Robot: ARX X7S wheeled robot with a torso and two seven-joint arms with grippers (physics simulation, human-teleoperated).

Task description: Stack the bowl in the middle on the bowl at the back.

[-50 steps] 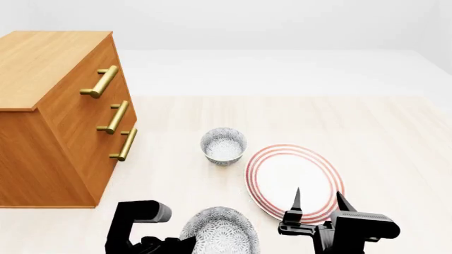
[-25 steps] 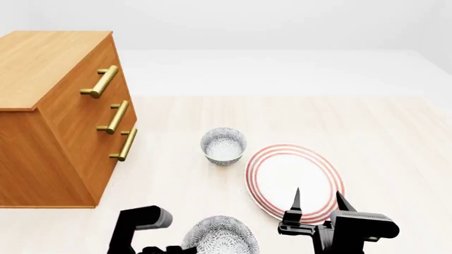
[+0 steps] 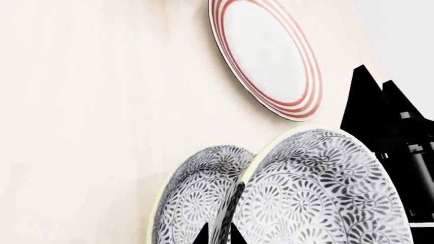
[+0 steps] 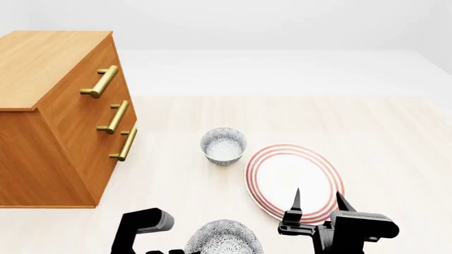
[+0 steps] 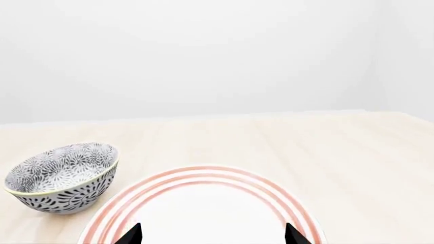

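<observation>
The bowl at the back [image 4: 223, 145] stands upright on the pale wood surface, and the right wrist view shows it too [image 5: 64, 178]. The bowl in the middle [image 4: 224, 238] sits at the head view's bottom edge. It fills the left wrist view [image 3: 326, 193], tilted, with my left gripper [image 3: 220, 236] shut on its rim. A third look-alike bowl [image 3: 193, 198] lies partly hidden behind it. My right gripper [image 4: 316, 203] is open over the near edge of the plate, with nothing between its fingertips [image 5: 132, 235].
A red-ringed white plate [image 4: 293, 181] lies right of the back bowl, close to it. A wooden dresser [image 4: 56, 116] with brass handles stands at the left. My right gripper's black body [image 3: 386, 127] is just beside the held bowl.
The held bowl and my left arm have sunk toward the head view's bottom edge and shifted slightly right. The right gripper, back bowl and plate have not moved.
</observation>
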